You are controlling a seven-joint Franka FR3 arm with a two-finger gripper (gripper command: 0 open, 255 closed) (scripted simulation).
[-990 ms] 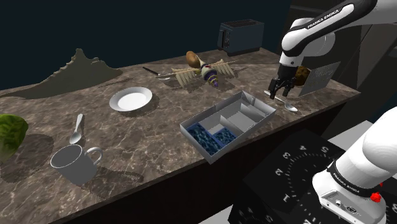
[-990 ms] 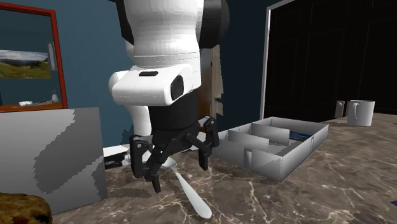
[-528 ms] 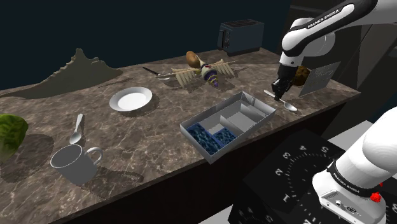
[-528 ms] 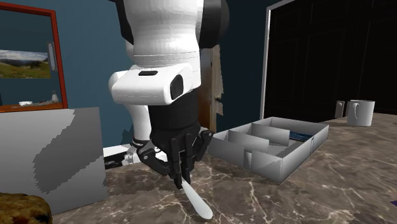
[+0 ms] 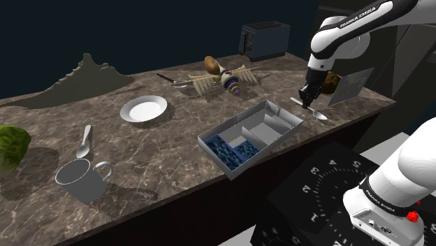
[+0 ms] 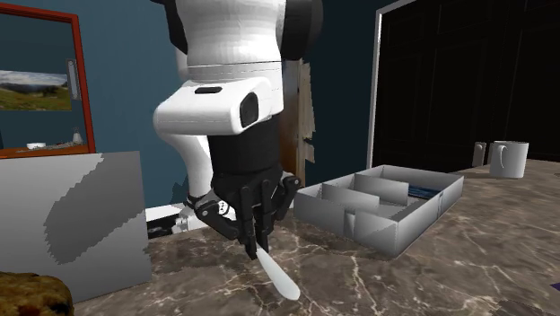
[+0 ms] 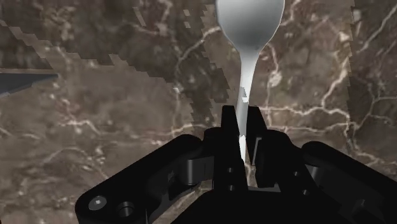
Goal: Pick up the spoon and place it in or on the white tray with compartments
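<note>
Shoulder view, from its left edge: one green lump (image 5: pixel 12 145), one grey mug (image 5: pixel 82 179), one loose spoon (image 5: pixel 84 142) and one white plate (image 5: pixel 143 109) sit on the marbled surface (image 5: pixel 161 150), all well to the left of the tray (image 5: pixel 213 159). One tray lies there, grey-white and walled, with a blue pattern in its nearer compartments. One dark toaster (image 5: pixel 264 38) stands behind the tray, by the wall.

That makes two spoons: the held spoon (image 5: pixel 316 113) hangs just past the tray's far right end. The single white arm (image 5: pixel 349 31) comes in above it and bends steeply down, the black gripper (image 5: pixel 306 98) pointing at the surface. In the second exterior view the gripper (image 6: pixel 251 247) is left of the tray and the held spoon (image 6: pixel 280 276) slants down from it. Whether its bowl touches the surface, I cannot tell.

In the wrist view the fingers (image 7: pixel 228 127) are closed tight on the handle.
</note>
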